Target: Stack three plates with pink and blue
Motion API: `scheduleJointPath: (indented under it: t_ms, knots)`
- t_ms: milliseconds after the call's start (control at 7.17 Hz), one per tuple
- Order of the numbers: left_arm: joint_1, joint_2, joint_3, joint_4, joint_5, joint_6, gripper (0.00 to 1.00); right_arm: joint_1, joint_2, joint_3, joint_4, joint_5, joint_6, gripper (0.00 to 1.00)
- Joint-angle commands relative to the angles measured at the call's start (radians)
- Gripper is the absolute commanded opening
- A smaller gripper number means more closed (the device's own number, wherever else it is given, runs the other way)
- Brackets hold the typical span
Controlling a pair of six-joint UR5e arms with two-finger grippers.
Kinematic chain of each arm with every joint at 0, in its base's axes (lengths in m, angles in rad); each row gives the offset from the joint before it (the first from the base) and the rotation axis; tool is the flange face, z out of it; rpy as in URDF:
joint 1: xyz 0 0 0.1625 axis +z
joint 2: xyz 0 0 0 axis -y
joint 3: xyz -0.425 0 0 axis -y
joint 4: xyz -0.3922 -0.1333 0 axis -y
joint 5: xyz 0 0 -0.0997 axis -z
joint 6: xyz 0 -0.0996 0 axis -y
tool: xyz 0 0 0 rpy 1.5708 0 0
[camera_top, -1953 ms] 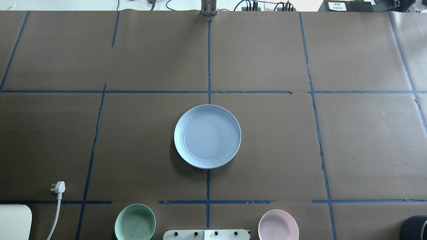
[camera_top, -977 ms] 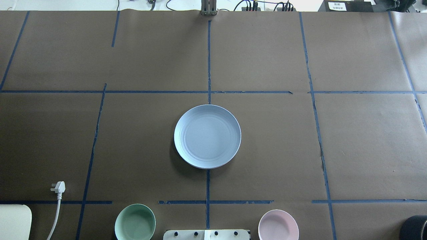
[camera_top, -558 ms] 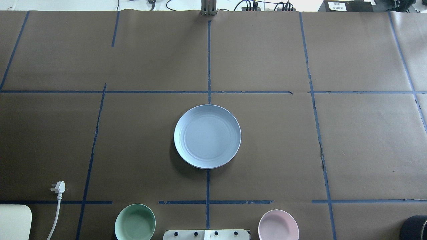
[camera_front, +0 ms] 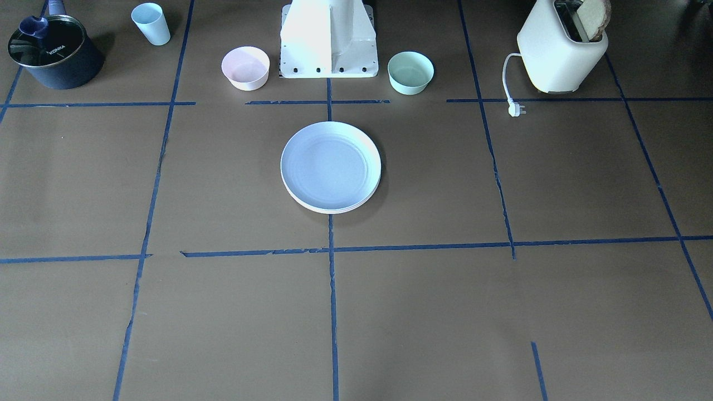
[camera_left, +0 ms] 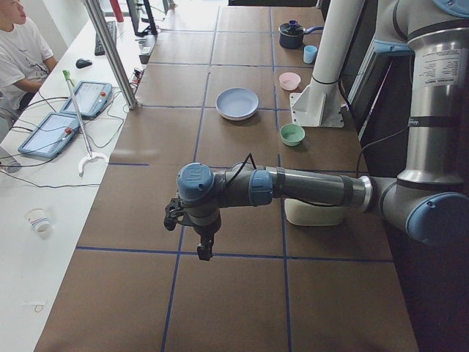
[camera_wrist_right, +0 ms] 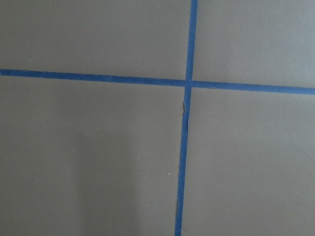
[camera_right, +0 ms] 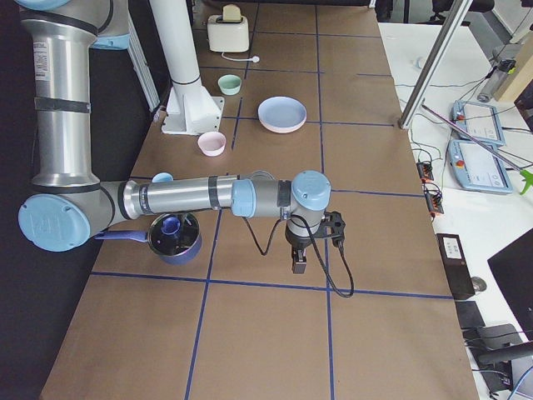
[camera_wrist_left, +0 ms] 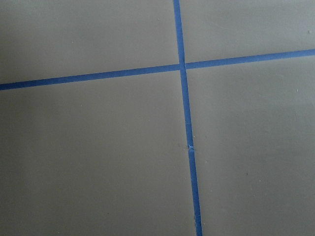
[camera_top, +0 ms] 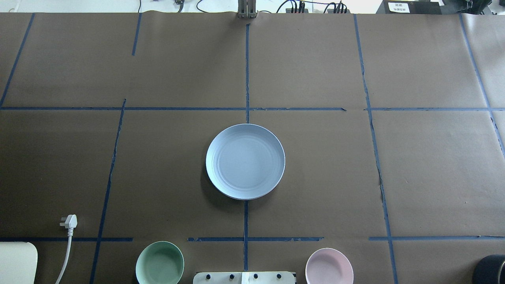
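Observation:
The light blue plate (camera_top: 245, 161) lies on top of a stack at the table's middle, also in the front-facing view (camera_front: 330, 166). A cream-white plate rim (camera_front: 334, 210) shows under it. The pink plate is hidden in the stack. My left gripper (camera_left: 204, 253) hangs over bare table far from the stack, seen only in the exterior left view. My right gripper (camera_right: 298, 267) hangs over bare table at the other end, seen only in the exterior right view. I cannot tell whether either is open or shut. Both wrist views show only brown paper and blue tape.
A small green bowl (camera_top: 159, 263) and a small pink bowl (camera_top: 329, 266) flank the robot base (camera_front: 328, 39). A toaster (camera_front: 560, 47) with its plug (camera_top: 69, 221), a dark pot (camera_front: 53, 53) and a blue cup (camera_front: 151, 23) stand near the robot's edge. An operator (camera_left: 18, 51) sits across.

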Motion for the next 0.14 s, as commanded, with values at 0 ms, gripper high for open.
scheduleJointPath:
  t_ms: [0]
  knots:
    - [0.002,-0.005,-0.013,-0.001,-0.001,0.001,1.00,0.000,0.000,0.000,0.002,0.015,0.003,1.00]
